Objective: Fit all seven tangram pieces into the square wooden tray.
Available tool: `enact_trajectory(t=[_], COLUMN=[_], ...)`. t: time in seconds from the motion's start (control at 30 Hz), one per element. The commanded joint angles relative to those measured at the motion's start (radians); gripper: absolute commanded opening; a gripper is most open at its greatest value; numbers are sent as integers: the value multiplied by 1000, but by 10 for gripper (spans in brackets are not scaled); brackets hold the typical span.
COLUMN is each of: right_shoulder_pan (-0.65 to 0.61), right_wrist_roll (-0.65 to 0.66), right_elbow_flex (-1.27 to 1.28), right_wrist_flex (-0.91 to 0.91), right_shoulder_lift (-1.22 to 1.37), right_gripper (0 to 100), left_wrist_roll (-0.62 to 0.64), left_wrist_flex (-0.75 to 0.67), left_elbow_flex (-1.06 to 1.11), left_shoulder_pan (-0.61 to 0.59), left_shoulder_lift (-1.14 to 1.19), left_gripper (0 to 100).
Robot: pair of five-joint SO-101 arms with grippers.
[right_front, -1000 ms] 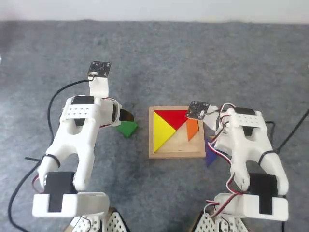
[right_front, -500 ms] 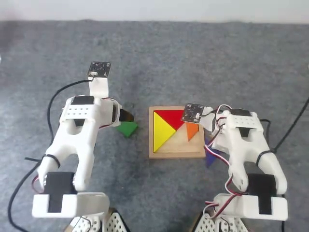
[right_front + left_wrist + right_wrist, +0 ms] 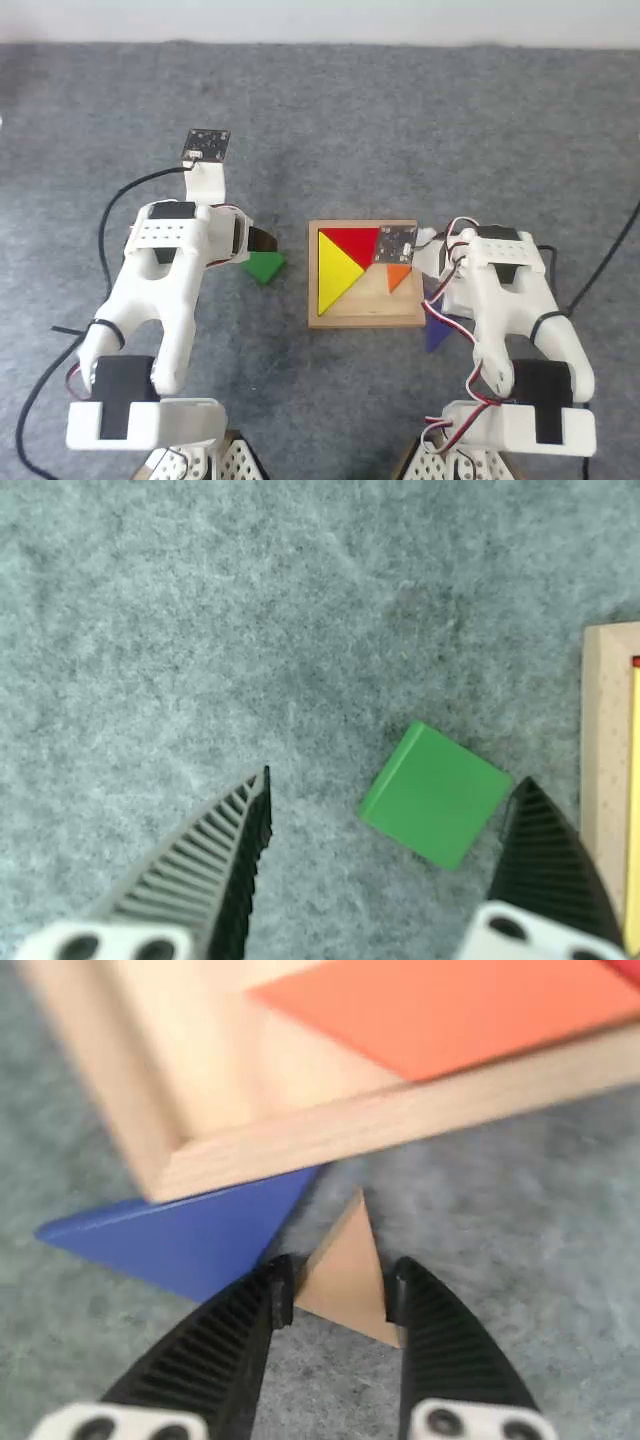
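The square wooden tray point(image 3: 365, 318) holds a red triangle point(image 3: 355, 240), a yellow triangle point(image 3: 335, 268) and an orange piece point(image 3: 398, 276). A green square point(image 3: 264, 267) lies on the carpet to the left of the tray. My left gripper point(image 3: 393, 780) hangs open over the green square point(image 3: 436, 794), one finger on each side. My right gripper point(image 3: 342, 1268) sits just outside the tray's corner point(image 3: 165, 1165), part open around a small tan triangle point(image 3: 346, 1275). A blue triangle point(image 3: 185, 1243) lies partly tucked against the tray's right edge, beside the tan one; the high view shows the blue triangle point(image 3: 436, 327) too.
Grey carpet covers the table. The lower right part of the tray floor point(image 3: 375, 300) is bare wood. Open carpet lies beyond the tray toward the back wall. Cables trail beside both arms.
The right arm's wrist has shifted left and slightly nearer, over the tray's right edge and the orange piece. The left arm and the green square have stayed put.
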Motion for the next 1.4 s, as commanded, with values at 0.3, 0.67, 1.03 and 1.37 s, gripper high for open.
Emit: enact_trajectory(t=[0.3, 0.67, 1.03, 1.37], right_shoulder_pan=[-12, -5, 77, 50], right_wrist_roll=[91, 170, 304, 325], right_elbow_flex=[-5, -9, -87, -91], right_wrist_flex=[67, 110, 197, 209], right_shoulder_lift=[-7, -15, -16, -5], right_gripper=[287, 292, 288, 288], left_wrist_roll=[-11, -12, -12, -12], left_wrist_flex=[-18, -18, -18, -18], left_elbow_flex=[-4, -4, -4, -2], left_shoulder_pan=[5, 5, 5, 5], left_shoulder_lift=[-6, -6, -6, -6], left_gripper=[353, 353, 353, 353])
